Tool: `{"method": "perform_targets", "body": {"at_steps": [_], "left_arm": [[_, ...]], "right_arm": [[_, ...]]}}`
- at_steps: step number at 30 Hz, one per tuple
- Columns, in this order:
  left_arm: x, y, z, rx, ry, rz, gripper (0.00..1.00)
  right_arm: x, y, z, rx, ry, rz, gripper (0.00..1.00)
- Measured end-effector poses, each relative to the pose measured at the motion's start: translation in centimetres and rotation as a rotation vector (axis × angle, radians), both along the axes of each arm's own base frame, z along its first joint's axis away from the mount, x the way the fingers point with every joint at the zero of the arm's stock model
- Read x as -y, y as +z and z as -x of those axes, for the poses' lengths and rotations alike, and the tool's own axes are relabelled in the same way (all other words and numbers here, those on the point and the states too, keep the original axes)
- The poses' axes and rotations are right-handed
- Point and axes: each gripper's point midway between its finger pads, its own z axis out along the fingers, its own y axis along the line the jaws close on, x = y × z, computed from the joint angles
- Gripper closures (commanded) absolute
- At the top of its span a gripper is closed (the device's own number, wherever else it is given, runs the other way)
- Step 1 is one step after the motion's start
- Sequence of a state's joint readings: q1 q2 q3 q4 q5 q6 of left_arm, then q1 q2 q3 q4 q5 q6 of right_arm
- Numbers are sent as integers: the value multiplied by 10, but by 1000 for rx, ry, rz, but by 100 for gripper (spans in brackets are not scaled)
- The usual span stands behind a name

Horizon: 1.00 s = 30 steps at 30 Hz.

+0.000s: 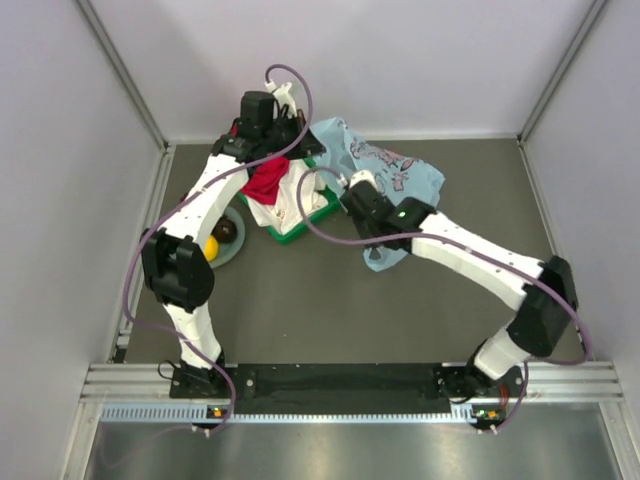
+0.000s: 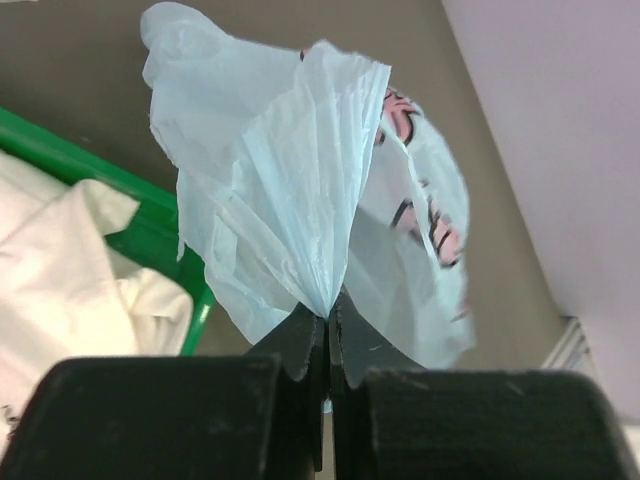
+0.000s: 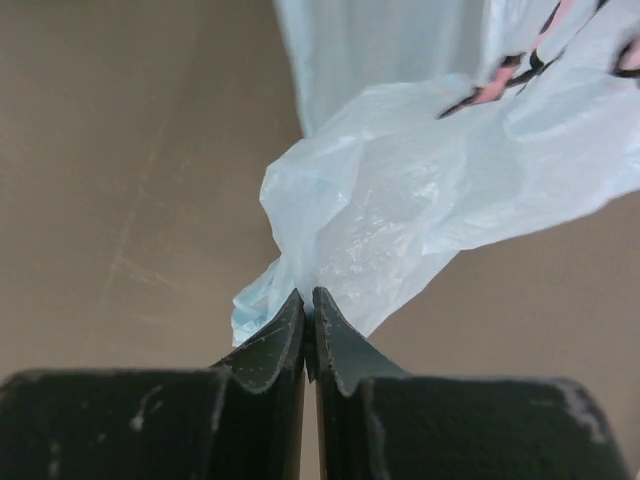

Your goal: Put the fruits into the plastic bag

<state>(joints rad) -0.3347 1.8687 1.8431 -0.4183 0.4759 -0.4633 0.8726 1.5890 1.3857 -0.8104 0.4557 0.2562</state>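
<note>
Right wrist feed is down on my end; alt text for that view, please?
The right gripper is shut on a bunched fold of the light-blue plastic bag, which fans up and to the right with pink and black print at the top right. Behind it is the grey-brown table.

I can read no word, number or brand anywhere on my cameras. The only print I see is on the plastic bag [image 1: 425, 180]: pink printed marks [image 2: 415, 215] outlined in black on its crumpled far half, too folded for me to make out as letters. In my right wrist view the same marks sit at the bag's top right edge, just as illegible.
</note>
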Motion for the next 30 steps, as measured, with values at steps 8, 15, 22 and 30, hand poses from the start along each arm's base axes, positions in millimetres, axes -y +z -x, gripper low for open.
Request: {"method": "perform_targets", "body": {"at_steps": [8, 15, 22, 30], "left_arm": [[-22, -17, -2, -15, 36, -97, 100], [-29, -12, 15, -74, 23, -133, 100], [-6, 40, 50, -176, -87, 48, 100], [14, 56, 74, -307, -165, 186, 100]], "right_arm": [[48, 194, -17, 355, -92, -326, 99], [126, 251, -28, 486, -301, -439, 99], [165, 147, -51, 235, -528, -369, 98], [184, 108, -59, 135, -667, -345, 66]]}}
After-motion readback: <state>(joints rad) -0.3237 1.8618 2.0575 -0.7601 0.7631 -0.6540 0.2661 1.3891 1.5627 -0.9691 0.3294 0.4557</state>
